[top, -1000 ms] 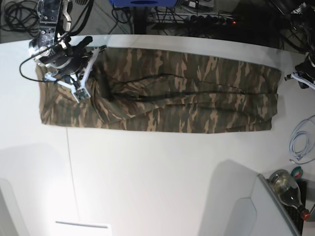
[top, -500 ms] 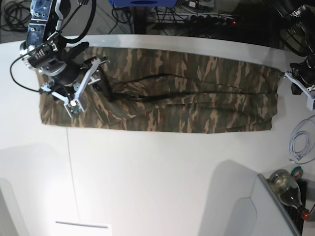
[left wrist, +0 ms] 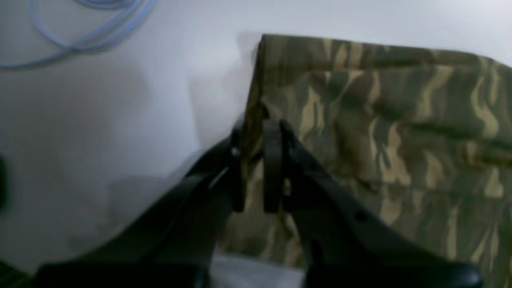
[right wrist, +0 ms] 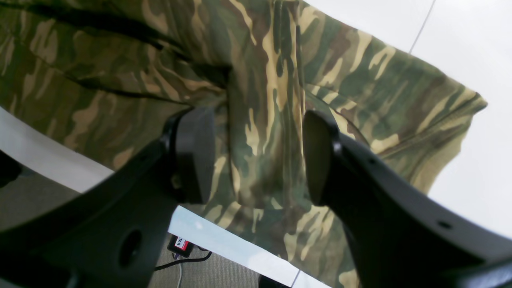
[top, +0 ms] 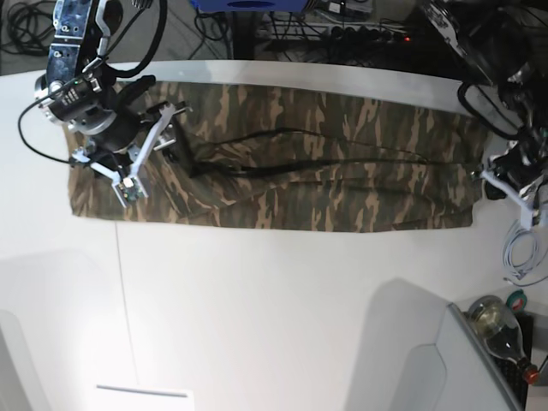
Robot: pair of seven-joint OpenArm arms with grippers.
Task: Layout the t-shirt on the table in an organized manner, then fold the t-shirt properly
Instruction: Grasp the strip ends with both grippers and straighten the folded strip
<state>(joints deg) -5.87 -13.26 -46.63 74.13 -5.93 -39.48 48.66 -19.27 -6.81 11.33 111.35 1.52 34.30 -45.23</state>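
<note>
Base view: your shirt (top: 282, 158) lay spread as a long band across the far half of the table (top: 257, 308), running from near the left edge almost to the right edge, with dark creases through its middle. Your right gripper (top: 145, 158) stood over the shirt's left end, its two fingers spread apart above the cloth and nothing between them. Your left gripper (top: 501, 175) sat at the shirt's right edge. A pale cable (top: 522, 248) lay on the table just beside it, and a bottle (top: 501, 330) lay at the near right corner.

Left wrist view: your left gripper (left wrist: 256, 168) had its fingers drawn nearly together above the shirt's (left wrist: 380, 132) side edge, with nothing between them. The picture was blurred. White table (left wrist: 100, 120) showed to the left of the cloth, with the cable (left wrist: 80, 32) beyond.

Right wrist view: your right gripper (right wrist: 256, 156) was wide open, both pads (right wrist: 192, 156) clear of the shirt (right wrist: 260, 80) lying beneath. The cloth stopped short of the table's far edge (right wrist: 224, 240), and one corner lay flat on bare table (right wrist: 472, 60).
</note>
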